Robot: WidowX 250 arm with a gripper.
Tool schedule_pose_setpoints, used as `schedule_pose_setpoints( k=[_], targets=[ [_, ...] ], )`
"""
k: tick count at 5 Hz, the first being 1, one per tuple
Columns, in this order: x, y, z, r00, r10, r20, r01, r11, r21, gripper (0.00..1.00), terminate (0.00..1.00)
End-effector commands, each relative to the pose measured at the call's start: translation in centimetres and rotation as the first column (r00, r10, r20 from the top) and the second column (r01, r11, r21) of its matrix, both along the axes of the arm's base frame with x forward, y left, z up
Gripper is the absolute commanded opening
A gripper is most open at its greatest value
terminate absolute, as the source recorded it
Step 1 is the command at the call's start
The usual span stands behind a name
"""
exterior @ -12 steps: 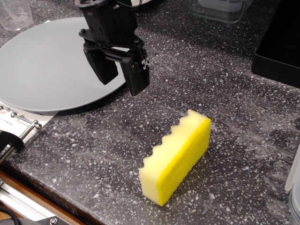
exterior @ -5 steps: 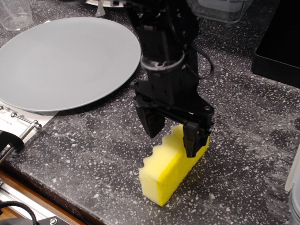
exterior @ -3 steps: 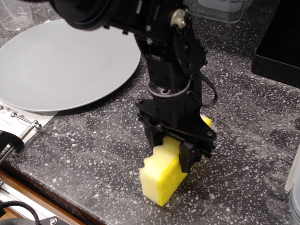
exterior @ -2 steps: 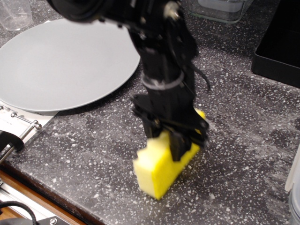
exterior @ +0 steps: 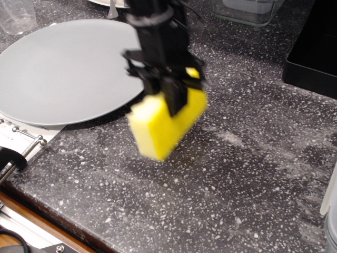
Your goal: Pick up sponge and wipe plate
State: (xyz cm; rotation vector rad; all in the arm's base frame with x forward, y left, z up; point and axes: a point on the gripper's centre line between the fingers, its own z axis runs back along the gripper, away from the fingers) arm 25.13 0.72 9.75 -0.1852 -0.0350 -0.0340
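My black gripper is shut on the bright yellow sponge and holds it in the air above the speckled dark counter, just off the right rim of the large round grey plate. The sponge hangs tilted, its lower end toward the front left. The picture is blurred by motion. The plate lies flat at the back left.
A clear plastic cup stands at the far left corner. A glass container sits at the back, a black box at the right. A metal rack and the counter's front edge lie at the lower left.
The gripper came down from over the plate onto the sponge, shut on it, then lifted it and carried it up and left toward the plate.
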Motion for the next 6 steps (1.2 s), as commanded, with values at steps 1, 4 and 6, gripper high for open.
schedule_pose_setpoints(
  k=[1, 4, 6],
  targets=[
    [0.2, 6.5, 0.1, 0.998, -0.027, 0.063, 0.025, 0.999, 0.035, 0.00, 0.00],
    [2.0, 10.7, 0.5, 1.000, 0.001, -0.006, -0.001, 0.999, 0.039, 0.00, 0.00],
    [4.3, 11.5, -2.7, 0.993, 0.111, 0.034, -0.114, 0.987, 0.113, 0.00, 0.00]
  ],
)
